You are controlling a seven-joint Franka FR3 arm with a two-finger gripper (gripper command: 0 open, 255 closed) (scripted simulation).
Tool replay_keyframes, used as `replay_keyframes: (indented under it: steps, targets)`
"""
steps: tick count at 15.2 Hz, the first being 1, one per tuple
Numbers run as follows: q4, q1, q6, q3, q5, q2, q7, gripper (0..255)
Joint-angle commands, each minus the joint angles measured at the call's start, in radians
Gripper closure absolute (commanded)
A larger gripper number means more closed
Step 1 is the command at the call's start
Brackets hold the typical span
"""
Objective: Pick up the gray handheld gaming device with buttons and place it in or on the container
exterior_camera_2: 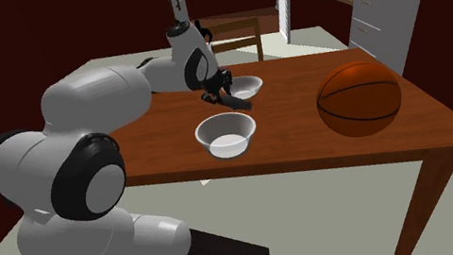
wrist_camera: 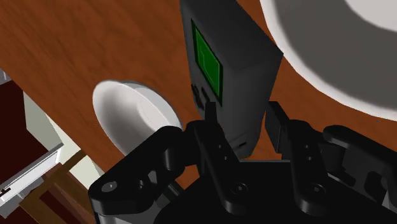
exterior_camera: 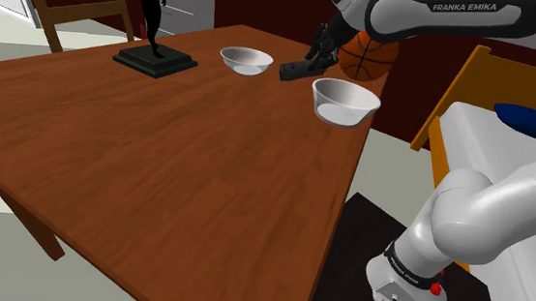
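Note:
The handheld gaming device (wrist_camera: 229,63) is a dark grey slab with a green screen and small buttons. My gripper (wrist_camera: 245,127) is shut on its lower end, one finger (wrist_camera: 213,127) on each side. It hangs above the brown table between two white bowls. In the shoulder view the device (exterior_camera: 296,71) sticks out from the gripper (exterior_camera: 313,57) toward that view's left, between the far bowl (exterior_camera: 246,60) and the nearer bowl (exterior_camera: 344,102). The second exterior view has the gripper (exterior_camera_2: 224,91) and the device (exterior_camera_2: 237,102) behind the nearer bowl (exterior_camera_2: 227,135).
An orange basketball (exterior_camera_2: 358,98) rests on the table (exterior_camera: 158,166) near its edge, behind my arm in the shoulder view. A black statuette on a dark base (exterior_camera: 155,59) stands at the far side. A wooden chair (exterior_camera: 82,6) stands beyond the table.

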Motion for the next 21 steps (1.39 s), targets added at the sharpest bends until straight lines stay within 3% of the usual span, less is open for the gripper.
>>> replay_keyframes:
  steps: [1, 21]
  targets:
    - [0.026, 0.002, -0.025, 0.0, 0.003, 0.0, -0.003, 255]
    - [0.335, 0.019, -0.286, 0.013, 0.031, 0.047, -0.025, 255]
